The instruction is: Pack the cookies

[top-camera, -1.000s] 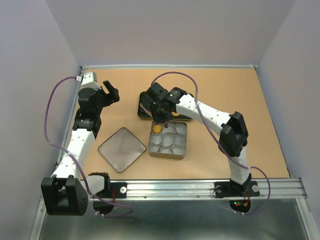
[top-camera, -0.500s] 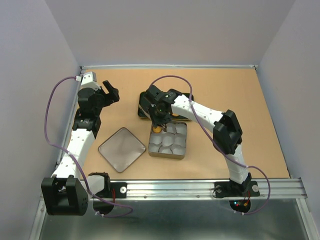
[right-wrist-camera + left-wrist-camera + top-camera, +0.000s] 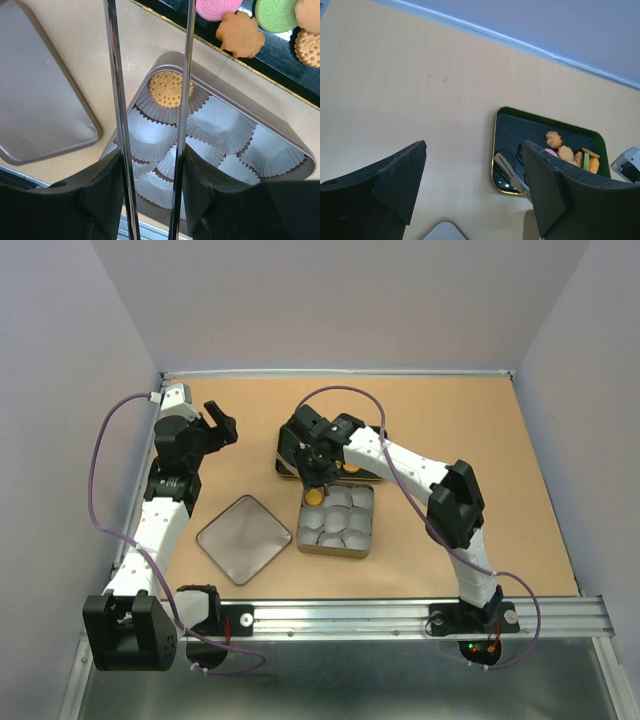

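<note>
Right gripper point(image 3: 317, 478) hovers over the tin point(image 3: 280, 131), tongs parted and empty. One cookie point(image 3: 171, 89) sits in its 10 o'clock cup. More cookies point(image 3: 242, 34) wait on the tray point(image 3: 520, 125) at 12. Lift clear, then pinch one by its edges. Left gripper point(image 3: 472, 150) gapes, empty.

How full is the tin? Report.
Nearly empty: the tin holds one orange cookie in a corner paper cup; the other cups in view hold nothing.
</note>
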`<state>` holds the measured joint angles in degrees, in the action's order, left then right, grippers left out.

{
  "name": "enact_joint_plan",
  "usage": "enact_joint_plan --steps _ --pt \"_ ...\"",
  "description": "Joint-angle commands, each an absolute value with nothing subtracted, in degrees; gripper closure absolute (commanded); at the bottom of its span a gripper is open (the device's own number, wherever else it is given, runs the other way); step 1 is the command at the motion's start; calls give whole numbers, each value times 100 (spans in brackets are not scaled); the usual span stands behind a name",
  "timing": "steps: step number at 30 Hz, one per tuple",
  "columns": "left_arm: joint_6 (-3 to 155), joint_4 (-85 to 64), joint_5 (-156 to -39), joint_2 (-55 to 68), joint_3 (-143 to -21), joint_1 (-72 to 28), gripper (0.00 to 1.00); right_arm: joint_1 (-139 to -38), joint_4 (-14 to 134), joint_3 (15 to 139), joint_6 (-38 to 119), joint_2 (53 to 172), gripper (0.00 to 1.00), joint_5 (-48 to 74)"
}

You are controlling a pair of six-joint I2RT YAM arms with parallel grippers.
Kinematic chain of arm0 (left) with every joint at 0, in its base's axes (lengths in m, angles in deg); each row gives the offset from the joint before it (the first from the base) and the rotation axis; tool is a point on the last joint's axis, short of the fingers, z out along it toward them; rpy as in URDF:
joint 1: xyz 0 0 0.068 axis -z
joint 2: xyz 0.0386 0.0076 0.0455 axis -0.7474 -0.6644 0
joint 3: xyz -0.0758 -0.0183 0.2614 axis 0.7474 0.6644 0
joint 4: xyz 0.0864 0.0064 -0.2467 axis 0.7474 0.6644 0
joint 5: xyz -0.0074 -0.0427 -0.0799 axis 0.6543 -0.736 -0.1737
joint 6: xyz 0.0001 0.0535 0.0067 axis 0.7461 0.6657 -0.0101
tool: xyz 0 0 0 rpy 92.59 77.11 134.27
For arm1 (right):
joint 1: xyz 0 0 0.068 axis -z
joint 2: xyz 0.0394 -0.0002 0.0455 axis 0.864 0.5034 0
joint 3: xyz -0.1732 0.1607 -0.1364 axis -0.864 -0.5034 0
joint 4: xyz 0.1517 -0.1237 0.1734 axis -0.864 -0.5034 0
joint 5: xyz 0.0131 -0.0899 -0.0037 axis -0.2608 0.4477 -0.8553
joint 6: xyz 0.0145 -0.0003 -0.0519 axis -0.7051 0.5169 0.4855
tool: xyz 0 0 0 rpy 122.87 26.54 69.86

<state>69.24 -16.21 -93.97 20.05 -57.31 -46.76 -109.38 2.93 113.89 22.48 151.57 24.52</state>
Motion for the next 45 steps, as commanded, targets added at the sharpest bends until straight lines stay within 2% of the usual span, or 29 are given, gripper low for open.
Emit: enact_joint_plan --steps 1,15,24,29,35,45 --pt "6920 -1936 -9512 2067 -5795 -4731 12 -10978 251 11571 2280 14888 51 2359" --pt "6920 -1936 -9495 2102 -5768 -4748 13 -10978 242 11676 2386 15275 51 2350" --pt "6911 -1936 -9513 2120 -5768 -4748 13 -10987 242 11746 2421 15416 60 2420" --pt "6928 -1936 -9513 2129 -5759 -4748 13 -10970 216 11860 2447 15398 61 2569" --pt "6920 -1936 -9521 2138 -5759 -4757 13 -10856 -74 12081 2482 14986 62 3140" --pt "6797 -2024 -9706 2137 -5724 -4757 13 -10706 -461 11246 2307 13519 62 3581"
